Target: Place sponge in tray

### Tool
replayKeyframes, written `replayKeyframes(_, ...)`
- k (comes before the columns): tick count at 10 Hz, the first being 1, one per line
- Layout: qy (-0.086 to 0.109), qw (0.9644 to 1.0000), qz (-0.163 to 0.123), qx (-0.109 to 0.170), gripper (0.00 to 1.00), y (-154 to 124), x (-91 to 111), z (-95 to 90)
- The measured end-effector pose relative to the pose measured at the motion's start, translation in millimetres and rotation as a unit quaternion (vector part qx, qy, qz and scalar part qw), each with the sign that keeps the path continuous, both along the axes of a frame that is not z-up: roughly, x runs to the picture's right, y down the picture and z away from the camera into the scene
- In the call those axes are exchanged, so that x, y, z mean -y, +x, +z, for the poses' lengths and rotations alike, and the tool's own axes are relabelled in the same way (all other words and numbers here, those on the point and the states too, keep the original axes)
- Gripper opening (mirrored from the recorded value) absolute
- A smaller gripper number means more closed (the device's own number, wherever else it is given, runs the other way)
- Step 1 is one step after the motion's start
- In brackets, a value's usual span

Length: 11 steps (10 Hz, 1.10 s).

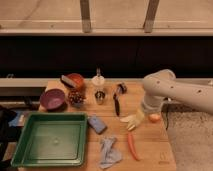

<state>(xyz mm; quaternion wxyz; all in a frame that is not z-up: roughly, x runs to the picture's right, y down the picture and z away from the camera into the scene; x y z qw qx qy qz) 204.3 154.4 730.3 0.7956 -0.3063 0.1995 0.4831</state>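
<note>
Front left on the wooden table [152, 150]: one green tray [50, 116], only its bare green floor showing. Behind it, three bowls. Purple bowl [52, 99], looks bare inside. Orange bowl [77, 80] farther back, with a dark block [67, 81] lying over its rim. Small dark bowl [76, 97], heaped with something brownish, no idea what. Just beside the tray's right wall but outside it, flat on the wood: the one blue sponge [97, 124]. In front of that, one crumpled grey-blue cloth [109, 153]. Mid-table: one white bottle [98, 80], one little metal cup [100, 96], one black utensil [116, 104]. Further right: one orange carrot-looking stick [132, 146], something pale yellow [131, 120], one small orange ball [155, 118]. Over the right side, white arm [170, 87] bent down, gripper [143, 113] well above the table by the yellow thing, well apart from the sponge. It's spread, not pinched.
</note>
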Motion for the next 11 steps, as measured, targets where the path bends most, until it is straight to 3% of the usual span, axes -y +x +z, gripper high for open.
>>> replayKeyframes(3,0.022,0.9949,-0.072,0.067,0.80,-75,2,-17.2)
replayKeyframes(5,0.033,0.9867,-0.103,0.122,0.80,-134,2,-32.6)
replayKeyframes(6,0.035,0.9847,-0.109,0.131,0.80,-142,1,-36.0)
replayKeyframes(11,0.032,0.9849,-0.107,0.132,0.80,-143,-1,-34.7)
